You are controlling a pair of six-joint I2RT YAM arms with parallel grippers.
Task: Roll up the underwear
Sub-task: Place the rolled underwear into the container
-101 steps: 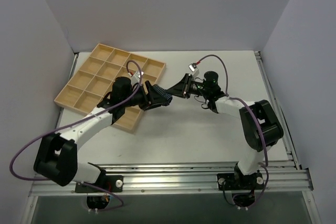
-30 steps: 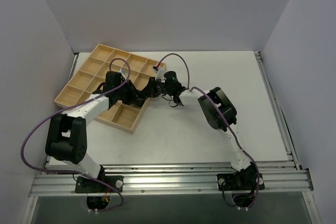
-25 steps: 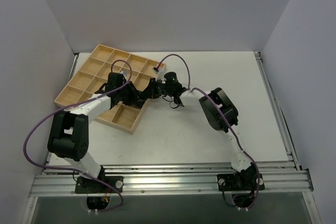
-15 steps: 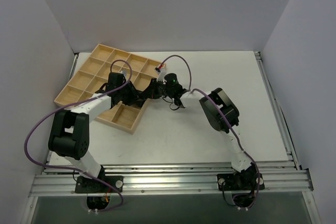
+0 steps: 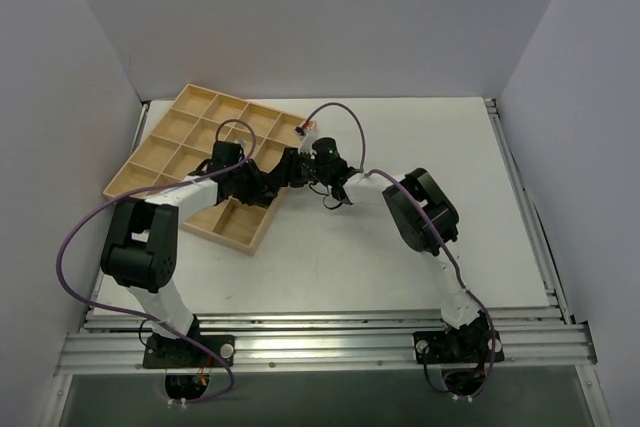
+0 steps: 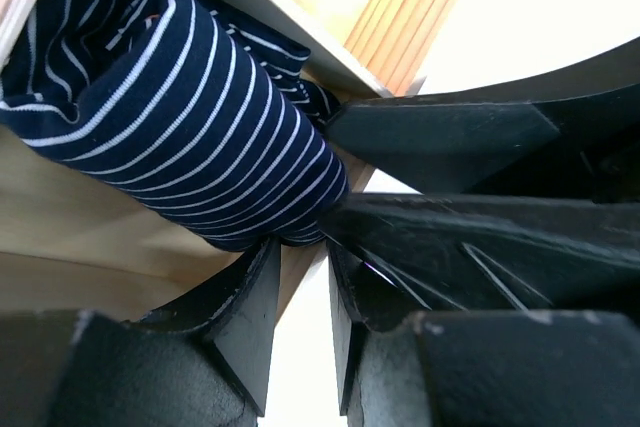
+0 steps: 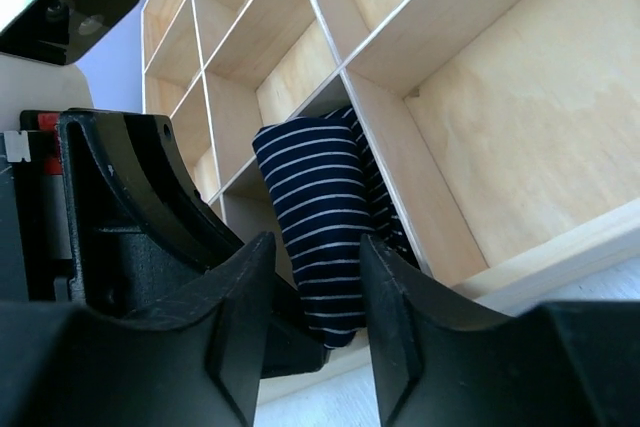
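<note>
Right gripper jaws parted, holding nothing; rolled underwear just ahead in tray cell. Left gripper narrow, grip indeterminate. Recommend straight withdrawal, avoiding snags.

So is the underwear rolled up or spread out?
Rolled up: the underwear is a tight striped bundle lying in a tray compartment.

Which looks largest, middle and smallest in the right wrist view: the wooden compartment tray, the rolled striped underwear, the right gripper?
1. wooden compartment tray
2. right gripper, though it looks enlarged because it sits nearest the camera
3. rolled striped underwear
</note>
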